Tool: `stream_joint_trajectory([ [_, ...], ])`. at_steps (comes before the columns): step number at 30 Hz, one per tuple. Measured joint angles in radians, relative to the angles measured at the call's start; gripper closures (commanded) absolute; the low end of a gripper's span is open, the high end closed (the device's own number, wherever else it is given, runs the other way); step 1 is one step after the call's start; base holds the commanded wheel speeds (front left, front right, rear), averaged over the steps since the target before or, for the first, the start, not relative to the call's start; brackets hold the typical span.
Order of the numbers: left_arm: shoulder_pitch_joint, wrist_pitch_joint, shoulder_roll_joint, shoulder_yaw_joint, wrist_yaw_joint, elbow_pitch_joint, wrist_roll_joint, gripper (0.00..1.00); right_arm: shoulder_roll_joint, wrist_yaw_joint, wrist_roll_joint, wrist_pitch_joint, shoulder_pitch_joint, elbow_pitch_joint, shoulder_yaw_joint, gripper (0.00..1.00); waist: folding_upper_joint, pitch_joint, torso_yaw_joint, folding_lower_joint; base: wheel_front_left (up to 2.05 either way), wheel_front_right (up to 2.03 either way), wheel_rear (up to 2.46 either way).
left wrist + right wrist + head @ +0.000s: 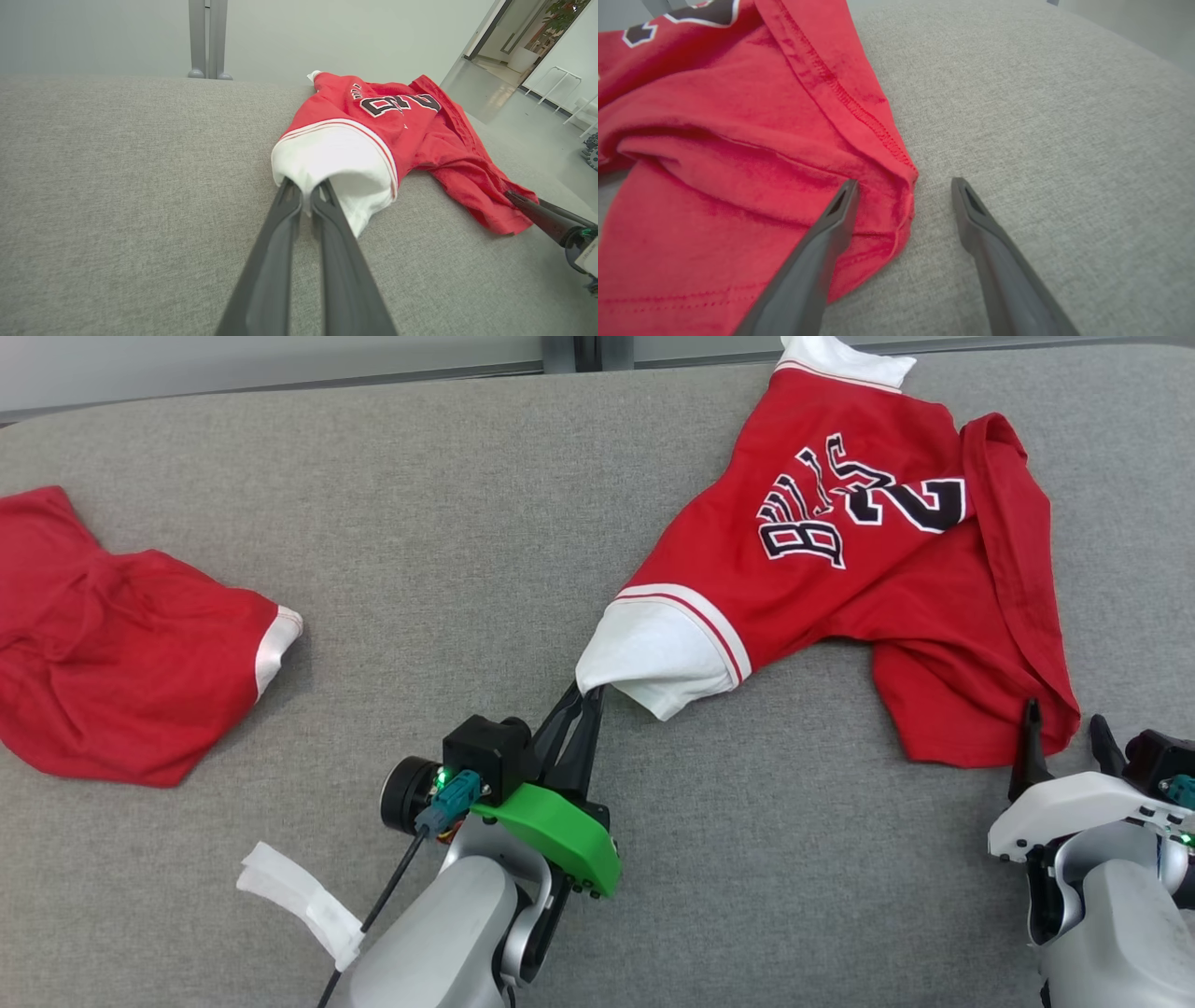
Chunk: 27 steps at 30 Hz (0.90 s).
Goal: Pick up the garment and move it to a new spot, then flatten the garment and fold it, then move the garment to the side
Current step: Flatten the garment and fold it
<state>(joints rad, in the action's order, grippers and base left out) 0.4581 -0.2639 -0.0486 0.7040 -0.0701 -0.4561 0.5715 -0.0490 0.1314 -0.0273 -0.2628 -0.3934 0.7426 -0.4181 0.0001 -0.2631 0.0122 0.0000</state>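
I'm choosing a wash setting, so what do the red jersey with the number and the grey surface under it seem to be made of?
Red jersey: soft matte knit, probably cotton or a blend; it lies in limp folds and has a stitched hem. Its white sleeve looks like the same cloth. Grey surface: matte woven upholstery fabric with a flecked, coarse weave, possibly padded.

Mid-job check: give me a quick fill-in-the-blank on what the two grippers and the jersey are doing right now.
The left gripper is shut on the jersey's sleeve, which is ____ in colour.
The right gripper's fingers stand ____ at the red hem.
The lettering on the jersey reads ____.
A second red garment lies on the robot's ____ side.
Missing words: white; open; BULLS; left.
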Motion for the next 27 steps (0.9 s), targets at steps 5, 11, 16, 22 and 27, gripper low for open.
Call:
stream_joint_trajectory([
  [5,0.003,0.0,0.0,0.003,0.0,-0.004,0.001,1.0,0.0,0.0,0.003,0.0,-0.011,0.017,-0.007,0.0,0.0,-0.005,-0.002,0.0,0.0,0.0,0.0],
  [11,0.003,0.0,0.0,0.003,0.0,-0.008,0.005,1.0,0.0,0.0,-0.011,0.0,-0.017,0.02,0.007,1.0,0.0,0.0,0.001,0.0,0.0,0.0,0.0],
  [16,0.002,0.0,0.0,-0.007,0.0,-0.023,0.014,1.0,0.0,0.0,-0.014,0.0,0.001,0.003,0.047,1.0,0.0,0.014,0.005,0.0,0.0,0.0,0.0],
  [22,0.001,0.0,0.001,-0.05,-0.009,-0.036,0.017,1.0,-0.001,0.0,-0.078,0.0,0.037,-0.09,0.17,1.0,0.0,0.042,0.015,0.0,0.0,0.0,0.0],
  [27,0.004,0.0,-0.001,-0.156,0.0,-0.067,0.036,1.0,-0.001,0.0,-0.305,0.024,0.068,-0.2,0.387,1.0,0.0,0.075,0.025,0.0,0.0,0.0,0.0],
])
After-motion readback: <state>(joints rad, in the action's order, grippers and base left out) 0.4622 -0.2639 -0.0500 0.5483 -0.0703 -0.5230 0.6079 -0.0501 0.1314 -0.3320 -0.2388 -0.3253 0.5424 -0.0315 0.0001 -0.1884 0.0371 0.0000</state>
